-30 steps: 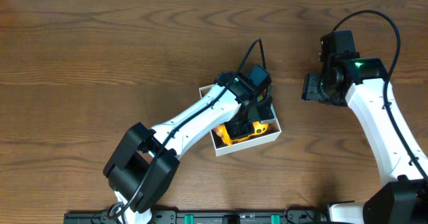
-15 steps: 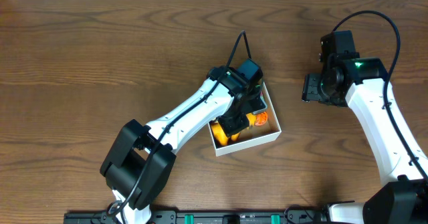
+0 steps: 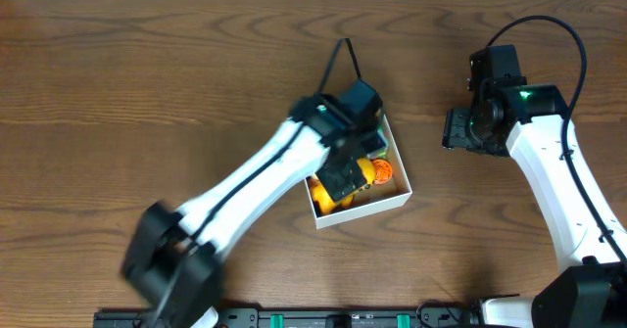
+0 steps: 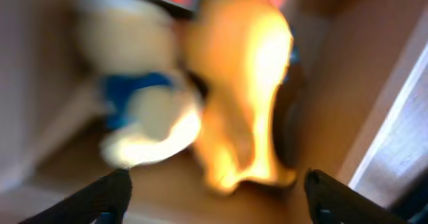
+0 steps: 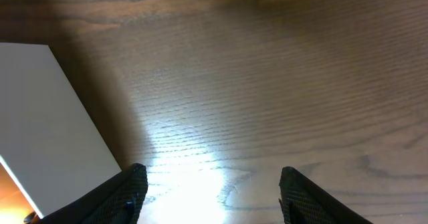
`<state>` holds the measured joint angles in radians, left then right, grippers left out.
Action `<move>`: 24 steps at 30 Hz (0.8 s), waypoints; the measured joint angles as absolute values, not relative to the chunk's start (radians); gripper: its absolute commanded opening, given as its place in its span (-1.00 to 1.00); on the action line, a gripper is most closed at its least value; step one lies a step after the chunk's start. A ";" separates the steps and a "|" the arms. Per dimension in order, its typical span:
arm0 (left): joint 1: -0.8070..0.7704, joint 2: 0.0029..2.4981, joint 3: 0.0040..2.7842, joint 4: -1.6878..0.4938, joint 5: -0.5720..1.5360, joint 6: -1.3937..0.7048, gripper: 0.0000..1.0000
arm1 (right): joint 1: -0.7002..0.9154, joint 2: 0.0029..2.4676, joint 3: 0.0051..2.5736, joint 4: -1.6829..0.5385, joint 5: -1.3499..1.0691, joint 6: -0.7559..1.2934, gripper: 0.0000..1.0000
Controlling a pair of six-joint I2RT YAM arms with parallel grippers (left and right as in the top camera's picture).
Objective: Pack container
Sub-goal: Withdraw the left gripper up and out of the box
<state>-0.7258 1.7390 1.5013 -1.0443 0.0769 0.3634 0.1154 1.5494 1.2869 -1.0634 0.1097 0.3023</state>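
The container [image 3: 364, 209], a shallow white-walled box with a tan inside [image 4: 331, 127], lies mid-table. In it lie a yellow-orange toy [image 3: 329, 197] [image 4: 244, 83], a small orange toy [image 3: 382, 173] and a white and blue toy [image 4: 144, 114]. My left gripper [image 3: 349, 167] [image 4: 217, 194] hangs over the box, open, its fingers [image 4: 107, 196] wide apart with nothing between them; the view is blurred. To the right of the box my right gripper [image 3: 458, 130] [image 5: 215, 184] is open over bare wood.
The container's white outer wall [image 5: 40, 117] shows at the left of the right wrist view. The left arm [image 3: 245, 186] crosses the table from the front left, blurred. A black cable [image 3: 343, 54] loops above the left wrist.
The left gripper has opened and let go of the yellow-orange toy, which now lies in the container. The left arm has lifted a little. The right arm has not moved.
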 measured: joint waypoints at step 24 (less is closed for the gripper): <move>-0.223 1.889 1.497 -1.035 0.106 0.104 0.99 | 0.115 1.549 1.243 -1.024 0.065 0.302 0.33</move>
